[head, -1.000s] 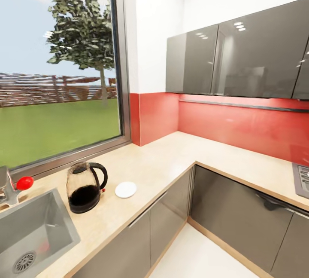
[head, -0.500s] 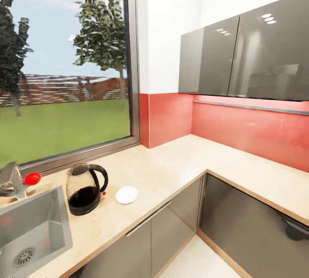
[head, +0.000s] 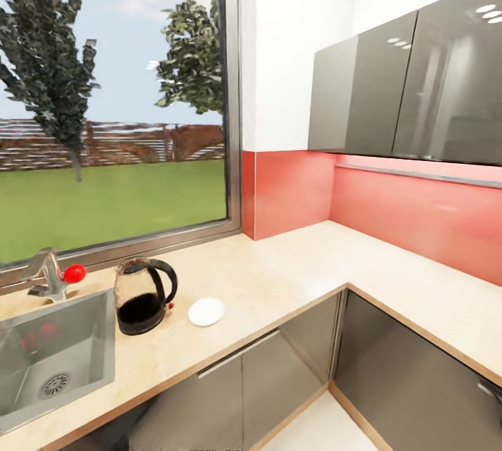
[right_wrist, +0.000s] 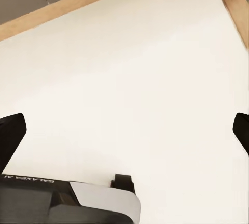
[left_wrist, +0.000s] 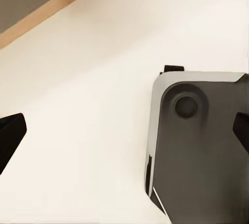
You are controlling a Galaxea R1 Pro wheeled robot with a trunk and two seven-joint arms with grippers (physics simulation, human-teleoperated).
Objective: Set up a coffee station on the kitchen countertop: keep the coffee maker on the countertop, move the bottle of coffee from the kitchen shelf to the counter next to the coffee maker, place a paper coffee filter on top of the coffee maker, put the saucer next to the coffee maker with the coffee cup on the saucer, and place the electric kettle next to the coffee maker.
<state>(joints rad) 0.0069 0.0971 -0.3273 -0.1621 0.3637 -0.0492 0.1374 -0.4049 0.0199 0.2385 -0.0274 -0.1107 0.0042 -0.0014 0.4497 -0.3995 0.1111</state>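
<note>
Panned left since a second ago: rounded black and clear glass kettle [head: 144,295] and flat white saucer [head: 206,311] now nearer mid-desk [head: 293,277]. Both tools wide open, empty.

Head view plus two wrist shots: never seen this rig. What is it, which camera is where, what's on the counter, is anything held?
It is a simulated wheeled robot with two arms, driven by a person. The large picture comes from its head camera, facing a corner countertop under a window. On it stand a black and clear glass kettle and, just beside it, a white saucer; a steel sink with a tap is set in at the left. The two small pictures come from cameras at each arm's end effector, both pointing down at pale floor and part of the robot's own base. Left end effector and right end effector are both open, holding nothing.
</note>
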